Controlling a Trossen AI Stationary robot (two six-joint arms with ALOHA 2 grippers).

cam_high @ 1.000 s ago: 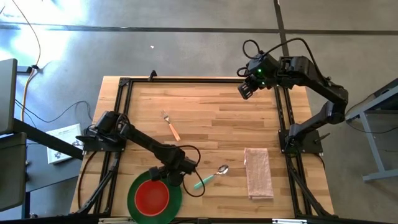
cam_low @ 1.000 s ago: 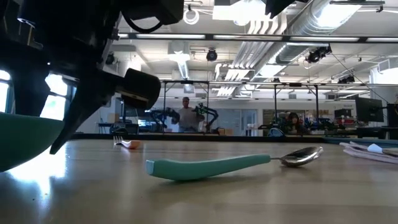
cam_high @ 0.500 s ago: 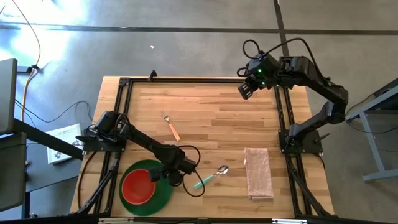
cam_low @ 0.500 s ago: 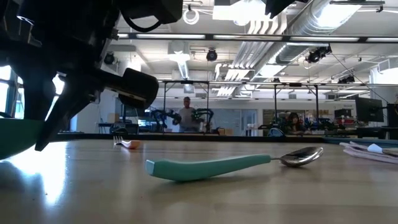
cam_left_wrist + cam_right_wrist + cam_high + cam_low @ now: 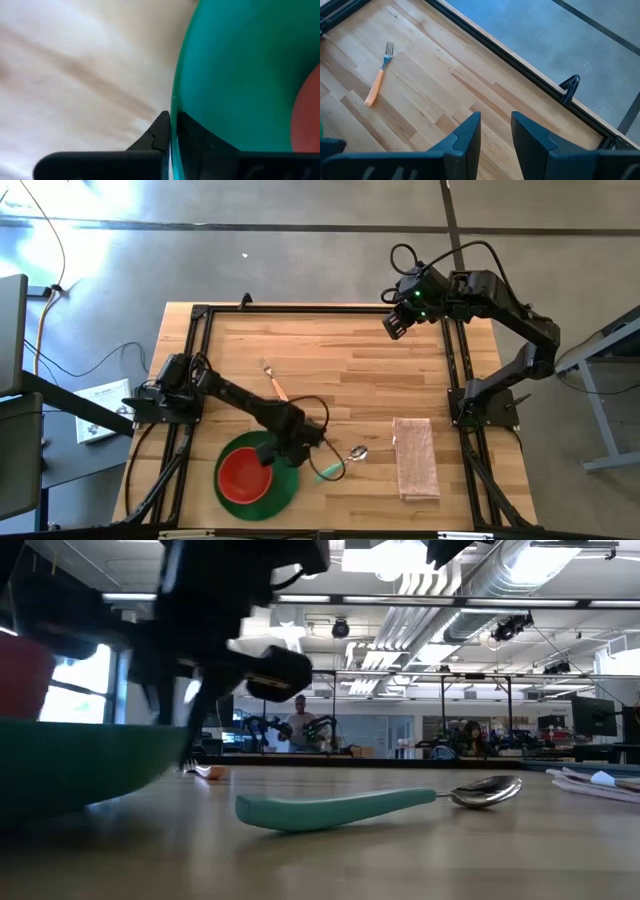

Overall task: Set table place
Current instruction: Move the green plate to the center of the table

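A round green plate with a red bowl in it is at the table's near left; it also shows in the low view. My left gripper is shut on the plate's right rim. A teal-handled spoon lies just right of the plate. An orange-handled fork lies mid-table. A folded pinkish napkin lies flat at the near right. My right gripper is open and empty above the table's far right corner. My left gripper pinches the plate's rim between its two fingers, one finger inside the plate and one outside it. The fingers point almost straight down. The plate stays level, the bowl in it; whether it is clear of the table I cannot tell.
A black metal rail frames the light wood table. The spoon's handle lies close to the plate's right edge. Bare wood shows in the middle of the table. The right wrist view shows the fork and the far rail.
My left gripper has moved the plate with the bowl away from the table's near edge, first a little toward the left edge, then back toward the right edge and the spoon. The bowl has stayed in the plate.
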